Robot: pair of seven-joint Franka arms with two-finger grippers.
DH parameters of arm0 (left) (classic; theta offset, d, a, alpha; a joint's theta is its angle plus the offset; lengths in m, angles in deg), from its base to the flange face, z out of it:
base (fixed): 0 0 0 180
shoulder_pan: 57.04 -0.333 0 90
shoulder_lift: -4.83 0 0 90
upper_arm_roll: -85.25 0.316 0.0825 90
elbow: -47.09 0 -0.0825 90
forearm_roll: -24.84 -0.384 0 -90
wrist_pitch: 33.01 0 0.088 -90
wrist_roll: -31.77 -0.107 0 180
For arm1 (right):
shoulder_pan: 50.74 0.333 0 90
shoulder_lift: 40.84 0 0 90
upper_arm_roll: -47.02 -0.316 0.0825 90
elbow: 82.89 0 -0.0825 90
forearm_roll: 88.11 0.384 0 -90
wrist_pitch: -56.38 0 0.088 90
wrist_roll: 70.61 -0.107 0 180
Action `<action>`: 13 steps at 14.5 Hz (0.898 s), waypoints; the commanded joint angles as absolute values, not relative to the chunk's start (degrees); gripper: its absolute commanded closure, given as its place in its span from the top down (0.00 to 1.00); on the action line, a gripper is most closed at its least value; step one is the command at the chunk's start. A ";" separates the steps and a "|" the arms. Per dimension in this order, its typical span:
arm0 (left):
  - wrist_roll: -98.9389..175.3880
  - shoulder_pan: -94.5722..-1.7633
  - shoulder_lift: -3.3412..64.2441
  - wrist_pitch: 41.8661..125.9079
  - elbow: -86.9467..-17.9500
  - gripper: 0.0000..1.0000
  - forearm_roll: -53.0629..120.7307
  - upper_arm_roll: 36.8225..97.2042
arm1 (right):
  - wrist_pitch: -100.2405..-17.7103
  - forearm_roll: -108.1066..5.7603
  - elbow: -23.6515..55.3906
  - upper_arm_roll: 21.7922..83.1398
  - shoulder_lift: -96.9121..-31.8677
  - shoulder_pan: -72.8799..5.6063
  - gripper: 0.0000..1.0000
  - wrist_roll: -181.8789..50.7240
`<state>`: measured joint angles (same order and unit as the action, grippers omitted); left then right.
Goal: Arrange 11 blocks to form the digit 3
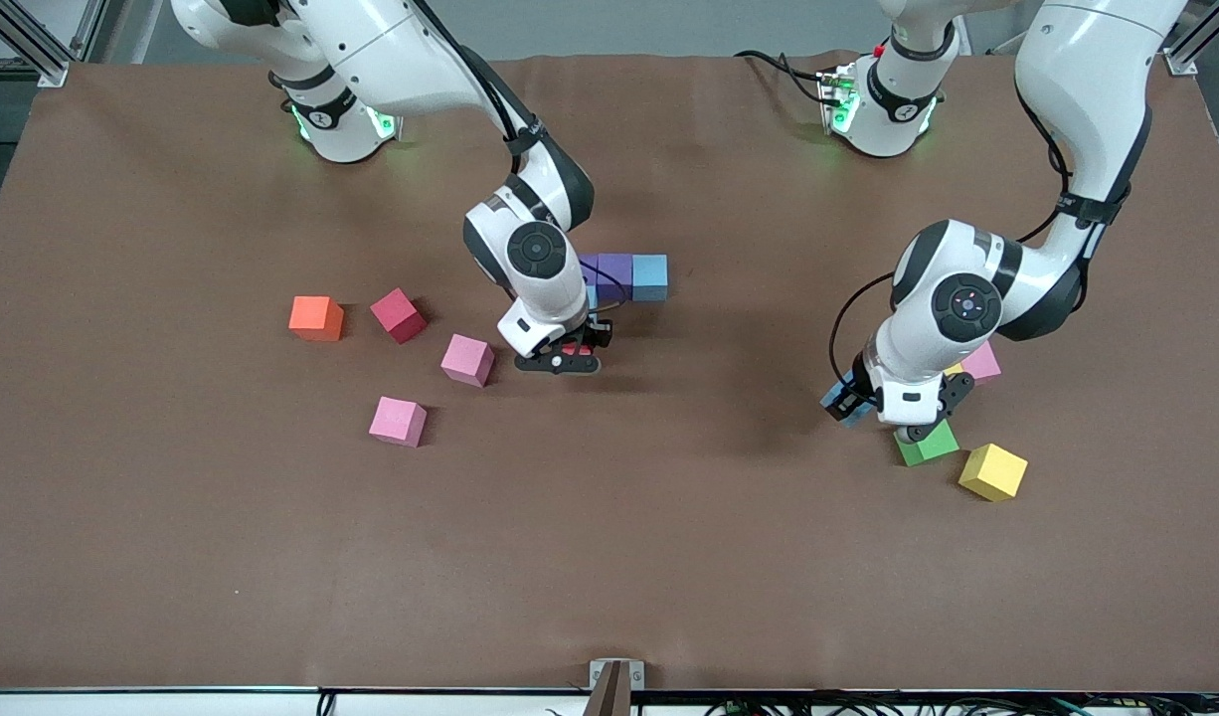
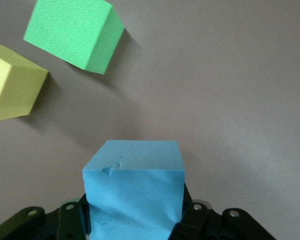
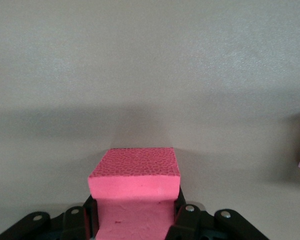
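Left gripper [image 1: 853, 406] is clamping a light blue foam cube [image 2: 134, 187], hanging over the table [image 1: 609, 557] toward the left arm's end; the left wrist view shows the cube squeezed between the jaws. Just beside this gripper, a green foam cube [image 1: 928, 443] and a yellow foam cube [image 1: 992, 471] are sitting loose, and a pale pink cube [image 1: 983, 362] with a sliver of a second yellow one is peeking out from under the arm.

Right gripper [image 1: 562, 354] is gripping a bright red foam cube [image 3: 135, 200], which reads pinkish in the right wrist view, low over the table just nearer the camera than the started figure. Beside it, toward the right arm's end, two pink foam cubes [image 1: 468, 359] [image 1: 398, 421] are lying apart, then a dark crimson cube [image 1: 399, 315] and an orange cube [image 1: 316, 318], neither wanted.

Farthest off, the digit is barely beginning: a purple foam cube [image 1: 614, 272] and a light blue cube [image 1: 649, 276] are touching in a row, with more purple and blue partly hidden by the right arm. By my reckoning roughly four cubes are placed, two are in transit, and the rest are still waiting scattered.
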<state>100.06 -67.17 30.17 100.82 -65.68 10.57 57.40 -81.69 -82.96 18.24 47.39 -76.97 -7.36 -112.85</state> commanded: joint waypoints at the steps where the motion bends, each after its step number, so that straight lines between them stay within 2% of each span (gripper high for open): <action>1: 101.47 -66.71 31.90 99.70 -63.13 0.41 10.17 57.30 | -81.43 -83.54 17.48 47.37 -78.10 -6.79 0.01 -112.89; 13: 101.91 -66.89 32.95 99.70 -61.90 0.41 10.16 57.39 | -81.08 -83.45 17.66 47.37 -78.10 -6.79 0.01 -113.41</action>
<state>100.99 -67.03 32.31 100.82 -63.10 10.58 57.47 -81.61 -82.97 18.20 47.39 -76.99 -7.31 -112.85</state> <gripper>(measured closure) 0.383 0.445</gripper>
